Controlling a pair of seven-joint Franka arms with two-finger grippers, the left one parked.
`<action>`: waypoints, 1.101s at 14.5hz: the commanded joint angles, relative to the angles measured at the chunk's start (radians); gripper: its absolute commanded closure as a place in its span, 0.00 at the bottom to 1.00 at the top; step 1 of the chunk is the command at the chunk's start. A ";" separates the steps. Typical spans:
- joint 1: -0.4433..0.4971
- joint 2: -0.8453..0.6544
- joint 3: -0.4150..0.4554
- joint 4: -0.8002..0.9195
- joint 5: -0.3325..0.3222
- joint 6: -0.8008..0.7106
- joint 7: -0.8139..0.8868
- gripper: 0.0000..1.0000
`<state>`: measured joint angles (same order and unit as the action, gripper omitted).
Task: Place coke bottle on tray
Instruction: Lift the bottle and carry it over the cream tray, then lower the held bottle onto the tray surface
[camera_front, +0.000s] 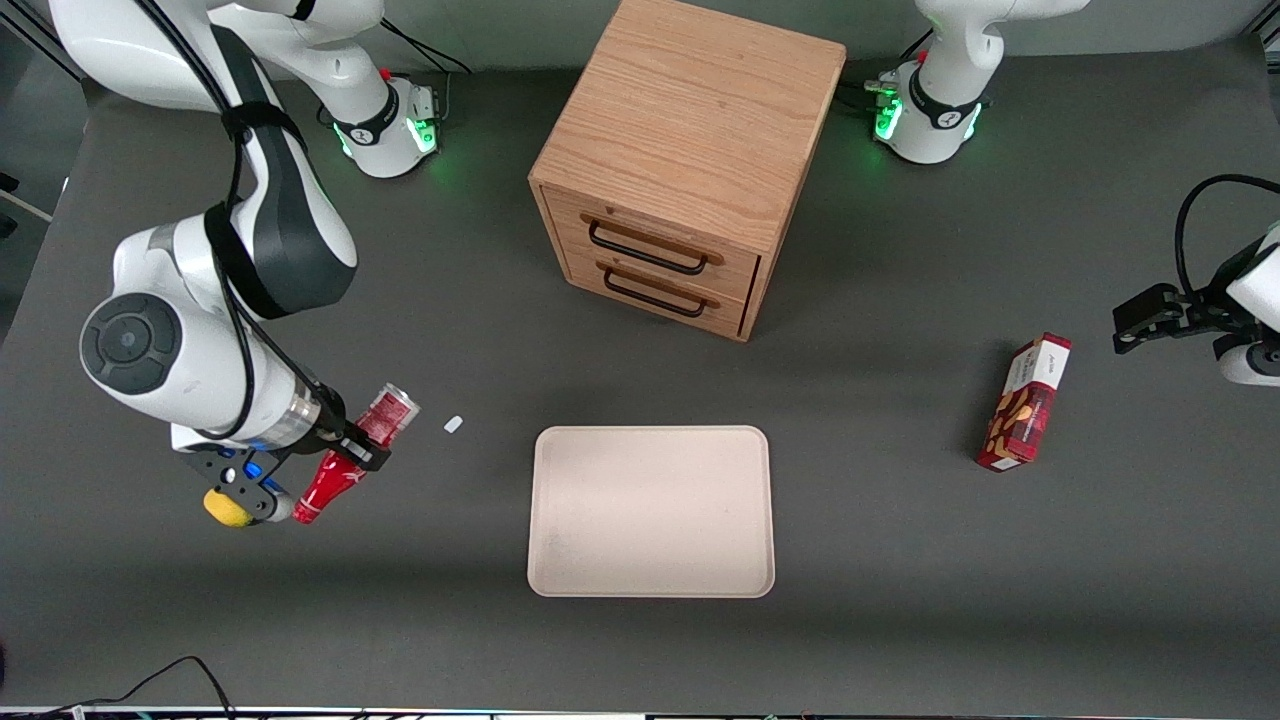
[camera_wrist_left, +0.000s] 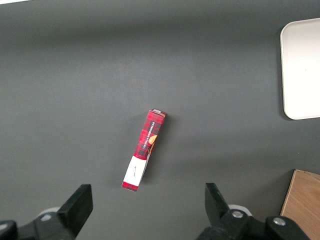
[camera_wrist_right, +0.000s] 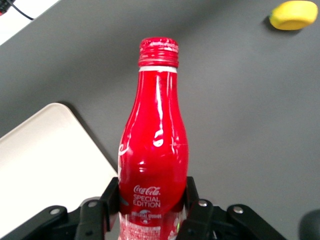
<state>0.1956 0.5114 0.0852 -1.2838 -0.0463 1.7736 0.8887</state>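
Note:
The coke bottle (camera_front: 345, 462), slim and red with white script, is held across its lower body by my right gripper (camera_front: 357, 447), which is shut on it. It is tilted, with its silvery base farther from the front camera and its red cap nearer. The bottle is toward the working arm's end of the table, beside the beige tray (camera_front: 650, 510) and apart from it. In the right wrist view the bottle (camera_wrist_right: 154, 145) fills the space between the fingers (camera_wrist_right: 112, 192), gripper (camera_wrist_right: 152, 192), and a corner of the tray (camera_wrist_right: 45, 165) shows next to it.
A yellow object (camera_front: 226, 508) lies on the table close to the bottle's cap. A small white scrap (camera_front: 453, 424) lies between bottle and tray. A wooden two-drawer cabinet (camera_front: 680, 160) stands farther back. A red snack box (camera_front: 1025, 403) lies toward the parked arm's end.

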 joint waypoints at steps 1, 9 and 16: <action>0.037 0.142 0.002 0.214 0.011 -0.056 0.028 1.00; 0.234 0.301 -0.031 0.310 0.002 0.050 0.128 1.00; 0.306 0.455 -0.056 0.310 -0.050 0.228 0.136 1.00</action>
<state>0.4886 0.9194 0.0437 -1.0302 -0.0633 1.9794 1.0063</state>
